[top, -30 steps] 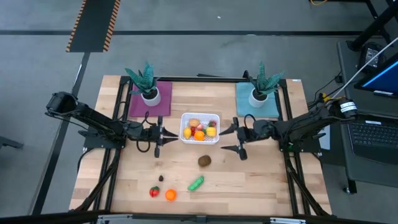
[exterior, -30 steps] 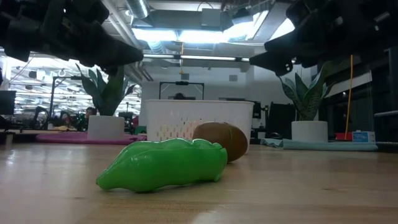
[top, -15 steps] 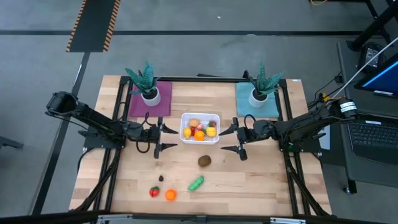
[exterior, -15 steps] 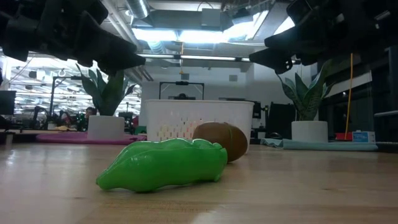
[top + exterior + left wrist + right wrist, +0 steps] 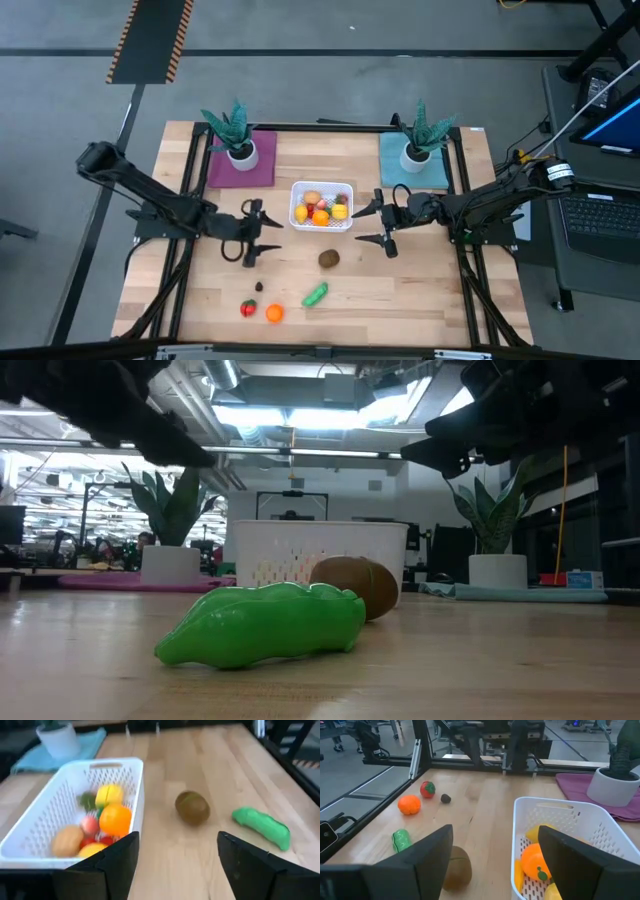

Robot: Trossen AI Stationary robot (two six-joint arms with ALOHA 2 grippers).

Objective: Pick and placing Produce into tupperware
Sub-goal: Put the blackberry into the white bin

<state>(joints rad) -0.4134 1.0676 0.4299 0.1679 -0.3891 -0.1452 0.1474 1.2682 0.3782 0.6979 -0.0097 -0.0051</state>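
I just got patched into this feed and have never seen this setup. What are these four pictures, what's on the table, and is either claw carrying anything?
Two dark robot arms work at a wooden table. One picture looks straight down, one sits at table height, and one rides on each wrist. The left gripper and right gripper both stand open and empty, either side of the white basket, which already holds several toy fruits. Outside it lie a brown kiwi, a green pod, an orange, a red piece and a small dark piece. Two potted plants stand on mats at the back.
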